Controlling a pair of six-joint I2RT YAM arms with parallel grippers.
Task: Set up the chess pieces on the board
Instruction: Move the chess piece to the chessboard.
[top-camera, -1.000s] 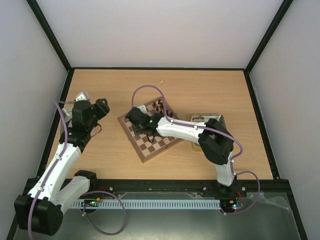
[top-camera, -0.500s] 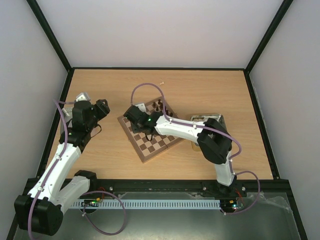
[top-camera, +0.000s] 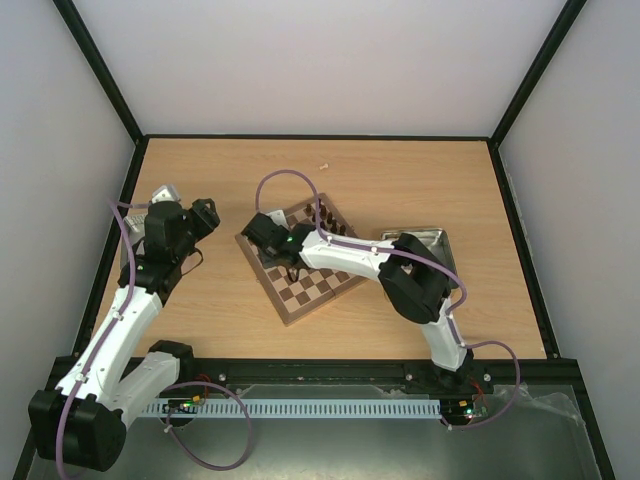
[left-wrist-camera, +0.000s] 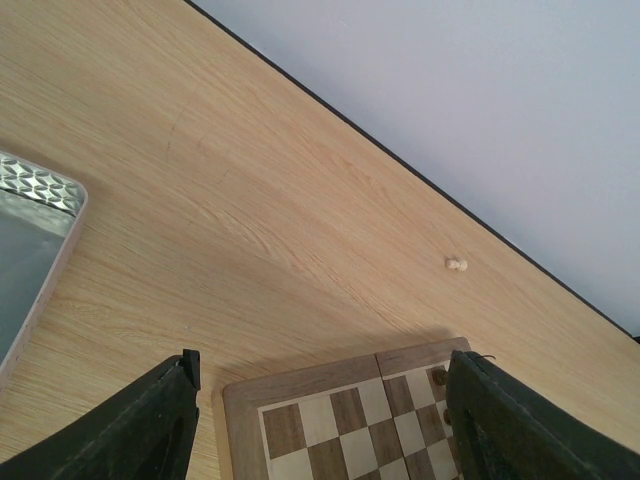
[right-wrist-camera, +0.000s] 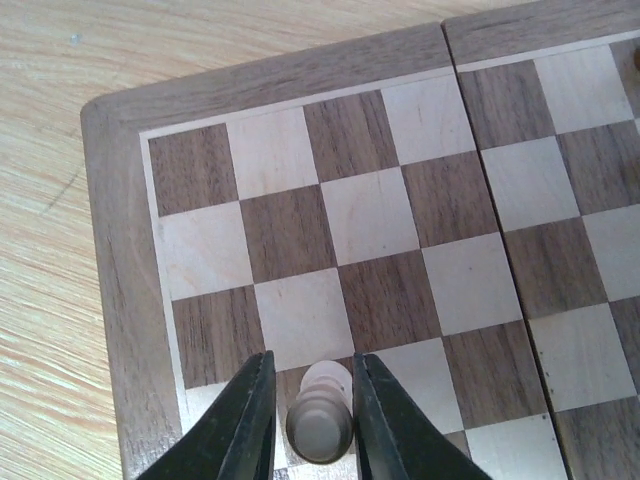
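Observation:
The board lies turned at an angle in the middle of the table. My right gripper hangs over its left corner. In the right wrist view its jaws are closed around a light cream chess piece, held upright just over a dark square near the board's rim. My left gripper is open and empty, left of the board; its view shows the board's corner between its wide-spread fingers. One cream piece lies alone on the table behind the board and also shows in the left wrist view.
Several dark brown chessmen stand at the board's far corner. A metal tin lies right of the board, partly under the right arm. A second metal tray sits by the left gripper, its edge showing in the left wrist view.
My right gripper has moved left along the board towards its left corner with the cream piece. The left arm has not moved.

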